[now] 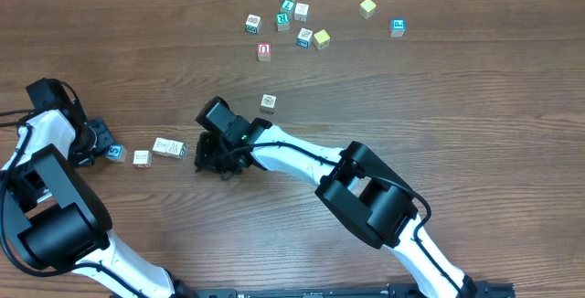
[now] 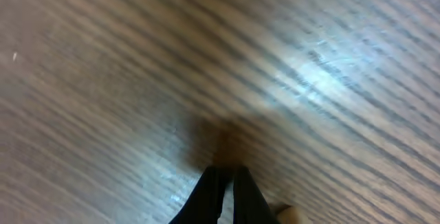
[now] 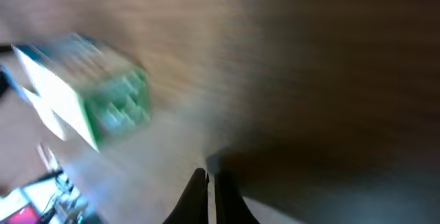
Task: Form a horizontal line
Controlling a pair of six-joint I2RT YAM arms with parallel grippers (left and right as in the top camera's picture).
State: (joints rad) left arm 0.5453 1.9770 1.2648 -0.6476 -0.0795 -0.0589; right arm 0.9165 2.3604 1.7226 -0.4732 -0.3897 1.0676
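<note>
The row lies at the left in the overhead view: a blue-faced cube [image 1: 115,152], a whitish cube [image 1: 142,158], and two whitish cubes [image 1: 169,147] touching each other and slightly tilted. Small gaps show between the first three. My left gripper [image 1: 98,143] sits right at the blue cube's left side. In its wrist view its fingers [image 2: 223,174] are shut and empty. My right gripper [image 1: 210,158] is just right of the row, apart from it. Its fingers [image 3: 207,176] are shut and empty. A blurred whitish cube with green marks [image 3: 86,100] shows in the right wrist view.
A single whitish cube [image 1: 268,102] lies above the right arm. A loose cluster of letter cubes [image 1: 288,19] lies at the back, with a red-faced cube [image 1: 264,51], two yellow cubes [image 1: 367,7] [image 1: 322,39] and a blue cube [image 1: 398,27].
</note>
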